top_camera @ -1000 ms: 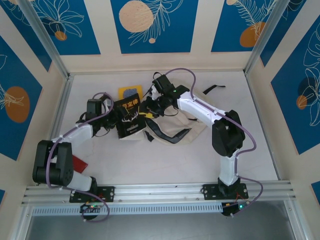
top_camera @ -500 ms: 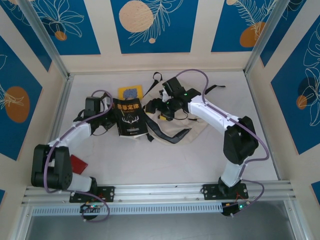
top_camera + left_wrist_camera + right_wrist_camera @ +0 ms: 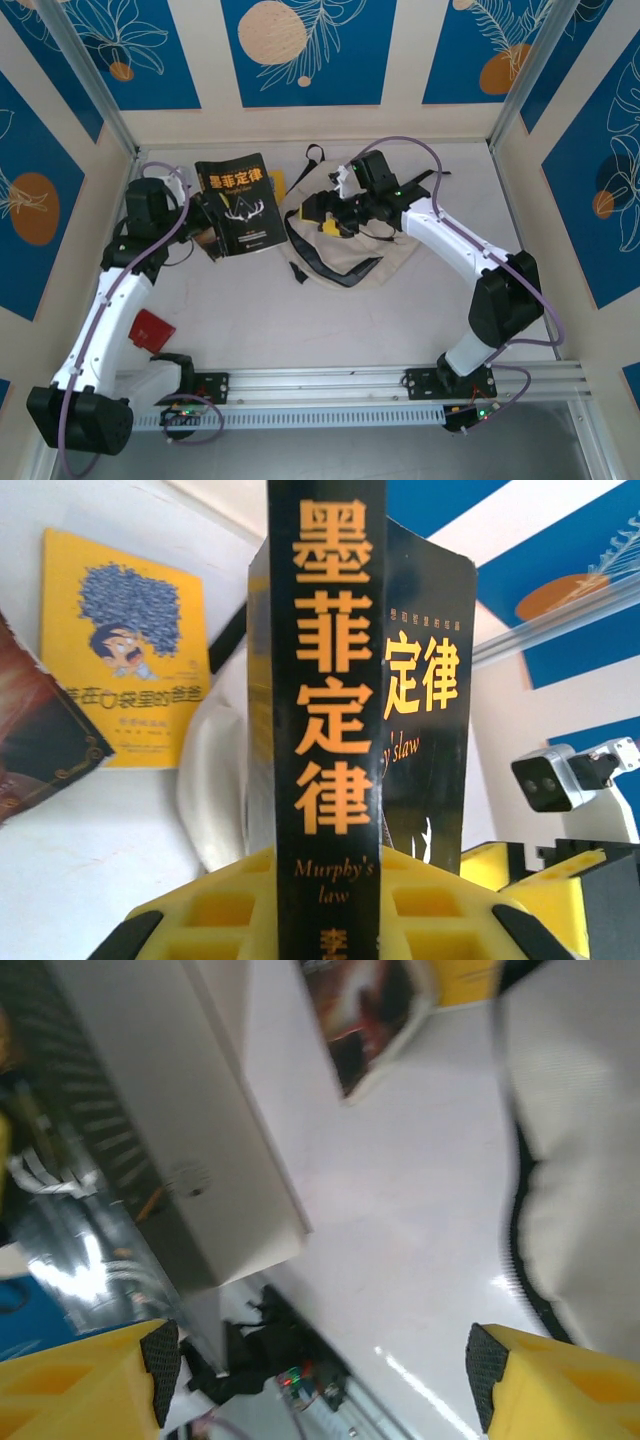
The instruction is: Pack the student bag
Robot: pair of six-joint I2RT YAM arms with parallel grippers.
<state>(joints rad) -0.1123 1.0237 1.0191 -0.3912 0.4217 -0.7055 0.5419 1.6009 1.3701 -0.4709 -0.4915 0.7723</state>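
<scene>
1. State of left gripper (image 3: pixel 208 232): clenched on the black book (image 3: pixel 237 203), gripped at the lower left edge. Cover turned up toward the overhead camera, orange title at the top.
2. Left wrist view: spine of the black book upright between the two yellow fingers (image 3: pixel 215 912), pinched from both sides. Orange characters and "Murphy's law" legible on the spine.
3. State of right gripper (image 3: pixel 322 214): released, nothing held. Positioned over the upper left part of the student bag (image 3: pixel 375 255).
4. Right wrist view: yellow fingers (image 3: pixel 80 1385) at the two lower corners, set wide apart, with bare white table (image 3: pixel 400 1200) between them. Cream fabric with black trim along the right edge.
5. Location of student bag: lying on the table near the centre, just right of the black book. Black straps spread at its left side and its far side. Zipper open or closed: cannot tell.
6. Location of small yellow book (image 3: pixel 276 182): flat at the rear of the table, between black book and student bag, partly covered by the black book. In the left wrist view, a dark brown book (image 3: pixel 40 740) just beside its left edge.
7. Location of red flat item (image 3: pixel 150 330): on the table beside the left arm, well apart from the student bag.
</scene>
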